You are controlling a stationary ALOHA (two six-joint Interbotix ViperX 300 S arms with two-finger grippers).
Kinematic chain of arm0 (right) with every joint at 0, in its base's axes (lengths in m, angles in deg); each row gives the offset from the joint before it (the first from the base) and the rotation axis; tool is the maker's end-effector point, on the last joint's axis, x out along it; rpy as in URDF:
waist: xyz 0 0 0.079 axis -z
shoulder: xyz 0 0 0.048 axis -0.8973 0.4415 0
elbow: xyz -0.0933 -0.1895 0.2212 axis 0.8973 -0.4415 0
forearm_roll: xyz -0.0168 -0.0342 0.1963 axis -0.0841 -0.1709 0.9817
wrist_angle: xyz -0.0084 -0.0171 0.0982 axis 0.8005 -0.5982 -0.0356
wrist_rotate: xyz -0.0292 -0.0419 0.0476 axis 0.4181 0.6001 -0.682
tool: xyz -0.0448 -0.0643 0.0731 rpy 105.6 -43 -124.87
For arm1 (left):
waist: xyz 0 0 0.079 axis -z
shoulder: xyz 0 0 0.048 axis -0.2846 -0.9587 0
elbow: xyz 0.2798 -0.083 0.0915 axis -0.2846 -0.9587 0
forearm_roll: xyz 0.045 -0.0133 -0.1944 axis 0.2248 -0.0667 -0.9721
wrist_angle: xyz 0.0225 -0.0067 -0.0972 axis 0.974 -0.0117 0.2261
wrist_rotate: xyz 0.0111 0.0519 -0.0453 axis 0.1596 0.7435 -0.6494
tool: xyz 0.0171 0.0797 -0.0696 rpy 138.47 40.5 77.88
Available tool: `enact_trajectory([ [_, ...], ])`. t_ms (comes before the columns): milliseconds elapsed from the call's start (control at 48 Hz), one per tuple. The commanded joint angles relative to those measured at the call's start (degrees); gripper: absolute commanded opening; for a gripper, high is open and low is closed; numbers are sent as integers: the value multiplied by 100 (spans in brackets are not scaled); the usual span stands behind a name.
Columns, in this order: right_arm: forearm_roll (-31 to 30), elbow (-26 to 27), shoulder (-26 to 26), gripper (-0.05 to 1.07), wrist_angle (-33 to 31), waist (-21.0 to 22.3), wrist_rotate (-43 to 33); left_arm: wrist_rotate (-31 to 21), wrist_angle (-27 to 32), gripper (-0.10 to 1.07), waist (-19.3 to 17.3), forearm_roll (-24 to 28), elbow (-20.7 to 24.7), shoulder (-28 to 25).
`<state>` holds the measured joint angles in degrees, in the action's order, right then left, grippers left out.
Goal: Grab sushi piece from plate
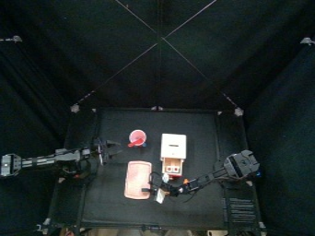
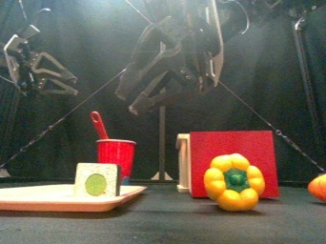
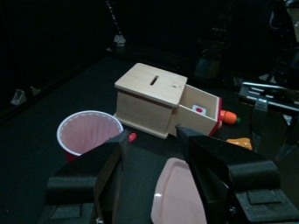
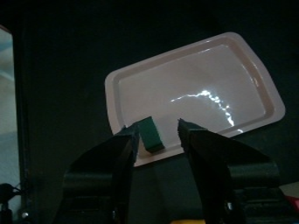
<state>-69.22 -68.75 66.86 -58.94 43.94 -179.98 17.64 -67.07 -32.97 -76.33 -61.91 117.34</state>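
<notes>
1. The sushi piece (image 4: 149, 137), a small block with a dark green wrap and a whitish cut face with a green round centre (image 2: 95, 181), stands upright on the pale pink oblong plate with rounded corners (image 4: 211, 79), close to one of its long rims.
2. From the front, the piece sits toward the right part of that plate (image 2: 38, 198), which lies at the near left of the black table (image 1: 209, 207).
3. The right gripper (image 4: 158, 131) has its two black jaws spread wide, with nothing between them but the view down onto the piece and the plate's rim.
4. In the front view this gripper (image 2: 178, 67) hangs high above the table and is clear of the piece.
5. The left gripper (image 3: 158, 144) hangs above the table's left side, with its jaws apart and empty.
6. A round red cup (image 3: 87, 136) with a red utensil standing in it (image 2: 97, 126) is just behind the plate.
7. Right of the cup is a pale wooden box with a slot in its top (image 3: 152, 96); its drawer is pulled out and shows a small white item with a red centre that I cannot identify.
8. A yellow-orange bell pepper with a green stem (image 2: 234, 183) stands near the front, right of the plate and in front of the box.
</notes>
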Motion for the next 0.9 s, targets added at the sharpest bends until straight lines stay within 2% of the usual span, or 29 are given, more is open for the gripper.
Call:
enact_trajectory([
  [0, 211, 237, -26, 78, 53, 0, 378, 9, -18, 85, -18, -9, 62, -18],
  [521, 1819, 967, 668, 78, 26, 35, 2593, 0, -26, 85, -18, -9, 70, -18],
  [729, 2496, 1151, 870, 78, -62, 105, 3226, 9, -18, 85, -18, -9, 62, -18],
  [875, 2751, 1239, 967, 78, -167, 158, 3480, 9, -18, 85, -18, -9, 70, -18],
])
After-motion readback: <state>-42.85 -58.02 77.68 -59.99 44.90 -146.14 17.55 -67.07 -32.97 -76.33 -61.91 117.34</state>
